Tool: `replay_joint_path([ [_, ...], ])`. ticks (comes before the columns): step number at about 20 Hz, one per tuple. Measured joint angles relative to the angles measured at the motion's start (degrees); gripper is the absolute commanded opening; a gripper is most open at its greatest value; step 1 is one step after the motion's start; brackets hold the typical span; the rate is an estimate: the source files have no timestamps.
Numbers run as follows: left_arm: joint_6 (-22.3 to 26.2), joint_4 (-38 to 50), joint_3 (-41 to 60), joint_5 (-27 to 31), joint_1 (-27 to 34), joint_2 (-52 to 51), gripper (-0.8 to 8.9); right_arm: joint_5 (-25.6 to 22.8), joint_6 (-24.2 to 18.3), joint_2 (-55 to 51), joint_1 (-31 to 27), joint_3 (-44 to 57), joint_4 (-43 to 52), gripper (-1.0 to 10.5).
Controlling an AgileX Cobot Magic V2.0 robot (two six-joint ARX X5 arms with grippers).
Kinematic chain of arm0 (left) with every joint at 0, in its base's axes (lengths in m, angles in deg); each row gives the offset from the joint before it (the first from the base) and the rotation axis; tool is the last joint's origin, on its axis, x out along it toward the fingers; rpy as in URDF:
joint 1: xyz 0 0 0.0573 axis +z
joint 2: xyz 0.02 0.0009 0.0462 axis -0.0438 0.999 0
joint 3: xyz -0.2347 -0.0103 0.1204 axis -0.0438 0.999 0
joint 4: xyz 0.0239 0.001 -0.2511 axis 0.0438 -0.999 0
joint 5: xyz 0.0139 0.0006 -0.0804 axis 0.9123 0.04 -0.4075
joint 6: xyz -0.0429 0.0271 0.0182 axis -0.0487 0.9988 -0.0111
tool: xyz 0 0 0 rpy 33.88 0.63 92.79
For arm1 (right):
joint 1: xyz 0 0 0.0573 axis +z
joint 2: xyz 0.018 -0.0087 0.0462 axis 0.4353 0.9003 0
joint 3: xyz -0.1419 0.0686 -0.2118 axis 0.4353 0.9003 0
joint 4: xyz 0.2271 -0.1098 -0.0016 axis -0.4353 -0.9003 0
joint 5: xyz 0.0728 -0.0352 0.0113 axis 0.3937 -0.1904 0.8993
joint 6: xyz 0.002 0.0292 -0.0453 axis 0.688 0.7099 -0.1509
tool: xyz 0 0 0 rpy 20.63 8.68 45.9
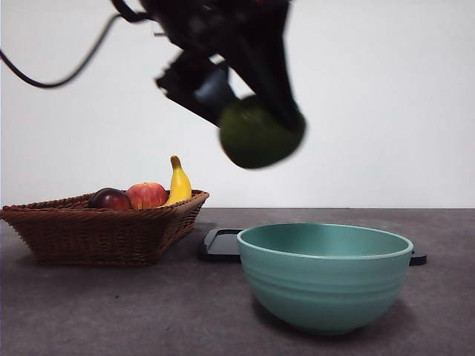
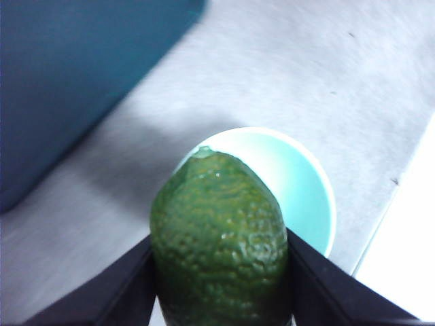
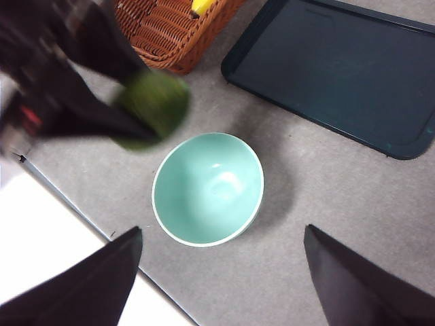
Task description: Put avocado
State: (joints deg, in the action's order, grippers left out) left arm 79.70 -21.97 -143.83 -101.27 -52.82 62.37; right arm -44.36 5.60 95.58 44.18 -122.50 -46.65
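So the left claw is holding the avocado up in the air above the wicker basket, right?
Not quite. The left claw does hold the avocado in the air, but near the teal bowl, not above the wicker basket; the right wrist view shows this.

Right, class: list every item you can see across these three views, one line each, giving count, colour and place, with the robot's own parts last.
avocado: one, dark green, held in the air above the bowl's left side
bowl: one, teal, on the table, near the camera
basket: one, brown wicker, left on the table
dark fruit: one, red-purple, in the basket
apple: one, red, in the basket
banana: one, yellow, upright in the basket
tray: one, dark, flat behind the bowl
table: one, grey
left claw: black, shut on the avocado
right claw: black, open, high over the bowl
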Motion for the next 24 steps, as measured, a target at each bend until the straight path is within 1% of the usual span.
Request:
replay_joint_path([
  [4, 0.0, 3.93, 0.0, 0.04, -3.61, 5.6, 2.06, 0.0, 0.0, 0.0, 0.0, 0.0, 0.0, 3.8],
  [6, 0.07, 5.42, 0.0, 1.14, -4.76, 8.48, 2.06, 0.0, 0.02, 0.0, 0.0, 0.0, 0.0, 3.8],
  [10, 0.87, 7.98, 0.0, 4.52, -5.73, 12.57, 2.06, 0.0, 0.07, 0.0, 0.0, 0.0, 0.0, 3.8],
  [17, 1.03, 8.35, 0.0, 4.59, -6.25, 16.06, 2.26, 0.02, 0.09, 0.0, 0.0, 0.0, 0.0, 3.8],
  [18, 1.03, 8.02, 0.0, 4.61, -6.54, 16.28, 2.47, 0.0, 0.09, 0.0, 0.0, 0.0, 0.0, 3.8],
  [20, 1.03, 8.33, 0.0, 4.59, -7.17, 16.28, 3.43, 0.0, 0.09, 0.0, 0.0, 0.0, 0.0, 3.8],
  [21, 1.03, 8.52, 0.0, 4.59, -7.39, 16.28, 3.7, 0.0, 0.09, 0.0, 0.0, 0.0, 0.0, 3.8],
  [24, 1.03, 8.55, -0.02, 4.59, -7.5, 16.28, 3.75, 0.0, 0.09, 0.0, 0.0, 0.0, 0.0, 3.8],
])
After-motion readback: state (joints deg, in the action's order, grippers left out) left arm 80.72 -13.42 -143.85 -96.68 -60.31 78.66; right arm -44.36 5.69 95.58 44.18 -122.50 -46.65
